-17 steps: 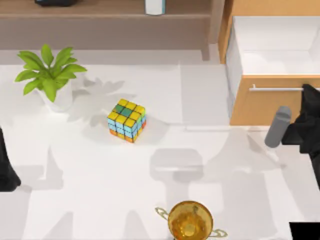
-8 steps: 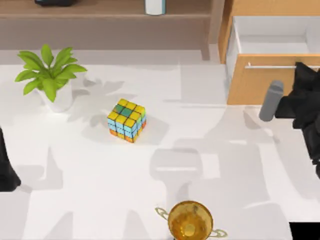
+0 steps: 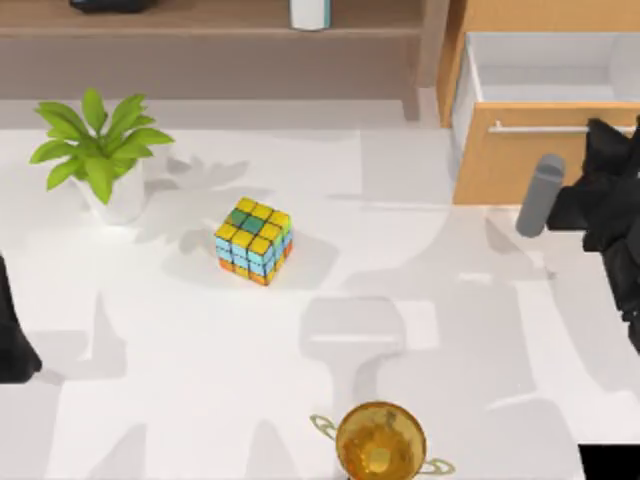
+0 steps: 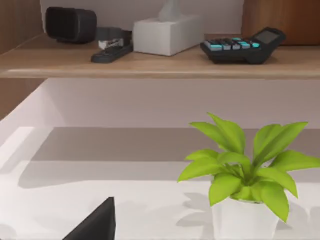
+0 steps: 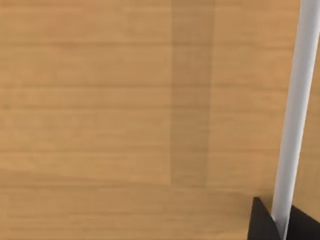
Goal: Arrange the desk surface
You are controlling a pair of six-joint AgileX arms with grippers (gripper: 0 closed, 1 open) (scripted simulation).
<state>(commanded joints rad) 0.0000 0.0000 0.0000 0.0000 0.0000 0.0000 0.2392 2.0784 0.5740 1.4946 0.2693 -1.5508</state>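
wood-fronted drawer (image 3: 520, 160) stiff, best taken by its metal handle (image 3: 560, 128); right gripper (image 5: 274, 222) clenched there, beside the white table (image 3: 200, 350).

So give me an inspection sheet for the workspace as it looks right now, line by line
Surface: white desk surface, flat.
Job's things: cube, potted plant and gold cup sit apart on the desk.
Clutter: calculator, tissue box, stapler on the wooden shelf.
Grippers: right gripper at the drawer front by the handle; left arm parked at the left edge.
Cables: nothing seen.
Surroundings: drawer partly open.
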